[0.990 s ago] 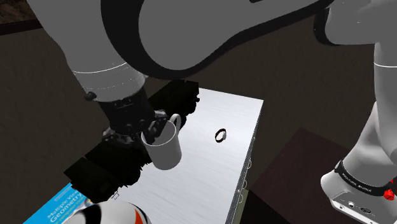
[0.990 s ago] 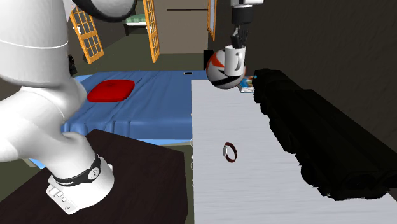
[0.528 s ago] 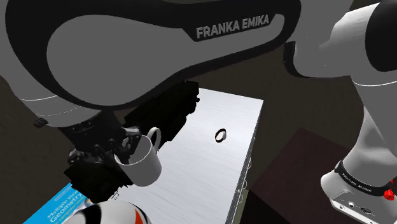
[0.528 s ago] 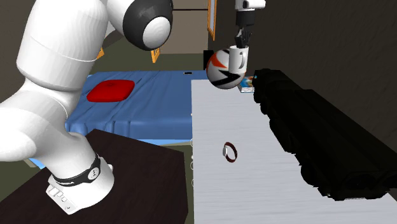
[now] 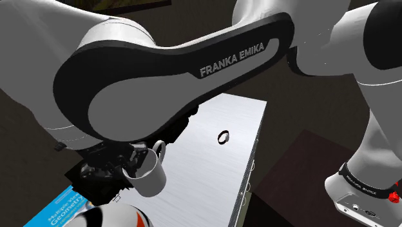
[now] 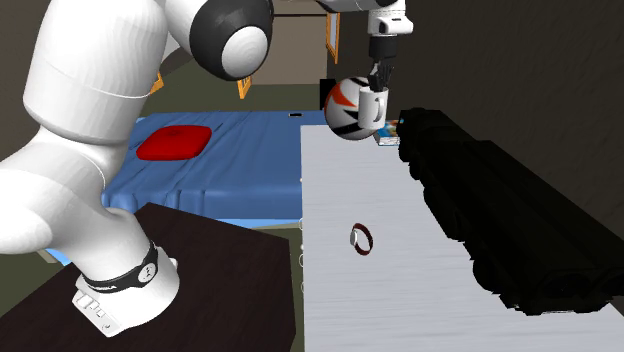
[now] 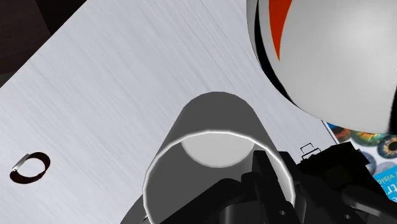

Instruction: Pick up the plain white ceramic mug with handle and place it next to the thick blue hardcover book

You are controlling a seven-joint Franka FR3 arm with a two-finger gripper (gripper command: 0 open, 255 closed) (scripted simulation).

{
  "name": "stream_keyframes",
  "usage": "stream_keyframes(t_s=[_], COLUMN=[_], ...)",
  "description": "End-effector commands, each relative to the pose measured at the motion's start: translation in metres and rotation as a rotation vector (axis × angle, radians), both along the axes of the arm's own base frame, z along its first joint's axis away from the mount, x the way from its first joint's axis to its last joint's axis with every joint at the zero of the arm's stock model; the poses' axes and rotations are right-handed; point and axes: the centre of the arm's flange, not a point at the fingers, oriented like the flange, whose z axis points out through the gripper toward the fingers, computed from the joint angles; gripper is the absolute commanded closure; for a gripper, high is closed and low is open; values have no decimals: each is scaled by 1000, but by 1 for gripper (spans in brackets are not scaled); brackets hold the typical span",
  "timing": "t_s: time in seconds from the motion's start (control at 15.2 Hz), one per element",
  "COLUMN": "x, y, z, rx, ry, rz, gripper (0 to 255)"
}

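Jaws grip smooth cylindrical mug (image 5: 147,175) over brushed tabletop (image 5: 209,161)

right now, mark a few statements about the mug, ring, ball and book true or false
1. The gripper clasps the mug at its rim. True.
2. The mug lies on its side on the table. False: it is mouth-up in the gripper.
3. A small ring lies on the table. True.
4. The ball is plain blue. False: it is white with orange and black markings.
5. The book touches the ring. False: it lies by the ball, well apart from the ring.
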Motion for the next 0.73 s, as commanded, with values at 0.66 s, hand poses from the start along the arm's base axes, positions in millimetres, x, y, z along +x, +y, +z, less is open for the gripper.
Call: stream_keyframes(t_s=[0.66], x=[1], y=[0], z=[-65], rx=[1], ry=[0], rz=[0], gripper=[255])
